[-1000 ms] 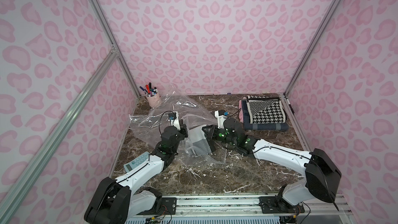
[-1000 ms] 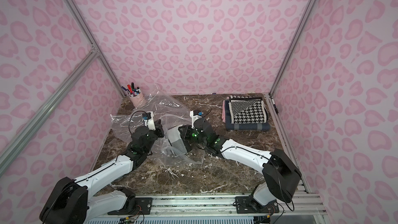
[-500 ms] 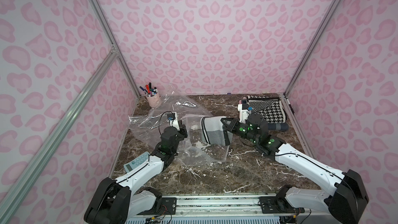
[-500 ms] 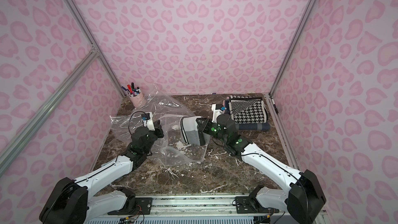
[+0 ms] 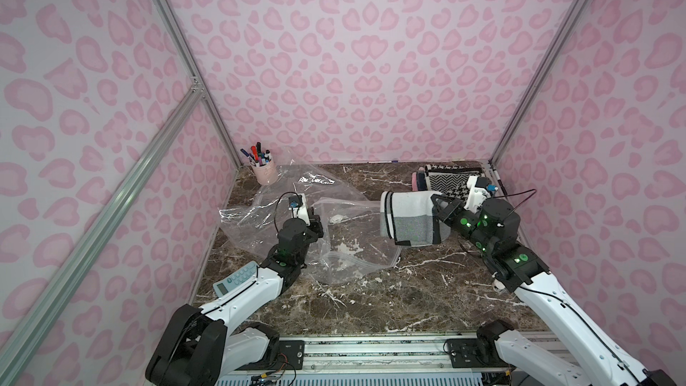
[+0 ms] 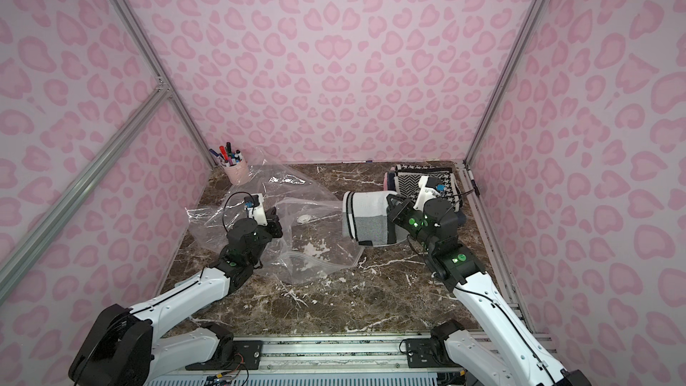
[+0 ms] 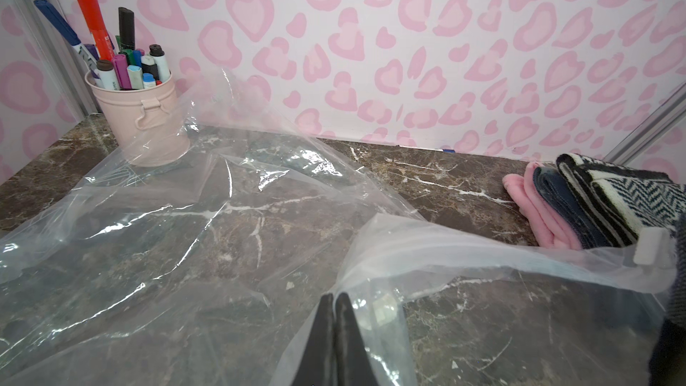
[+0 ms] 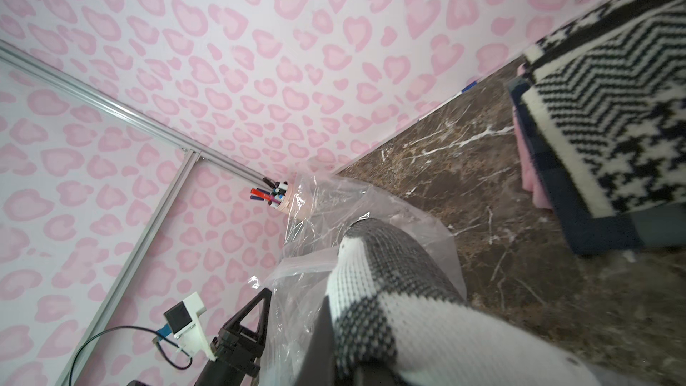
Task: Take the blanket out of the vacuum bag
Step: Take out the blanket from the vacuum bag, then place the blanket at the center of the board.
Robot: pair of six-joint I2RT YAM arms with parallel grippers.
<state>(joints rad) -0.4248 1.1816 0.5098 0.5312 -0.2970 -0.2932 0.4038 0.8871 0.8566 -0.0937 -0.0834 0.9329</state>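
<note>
The vacuum bag (image 5: 297, 217) lay crumpled and flat across the left half of the tabletop (image 5: 371, 302), its round white valve (image 5: 336, 219) facing up and its zip-seal edge (image 5: 367, 265) turned toward the right. The left end effector (image 7: 335, 297) was pressed closed, its two dark fingers pinching a fold of the bag's clear plastic, as the left wrist view showed. The blanket (image 5: 412, 222), a folded knit of grey and white blocks with a black stripe, was outside the bag, just to the right of it. The right end effector (image 5: 440, 209) was clamped on the blanket's right end, holding the bundle sideways. Whether the blanket's lower edge rested on the tabletop could not be told. In both top views its lower left corner sat just beside the bag's edge. Behind the right arm, a stack of folded blankets (image 5: 449, 180) sat in the far right corner, houndstooth on top. A pen cup (image 5: 264, 172) stood in the far left corner, touching the bag's plastic, and a calculator (image 5: 237, 280) lay at the left edge beside the left arm.
</note>
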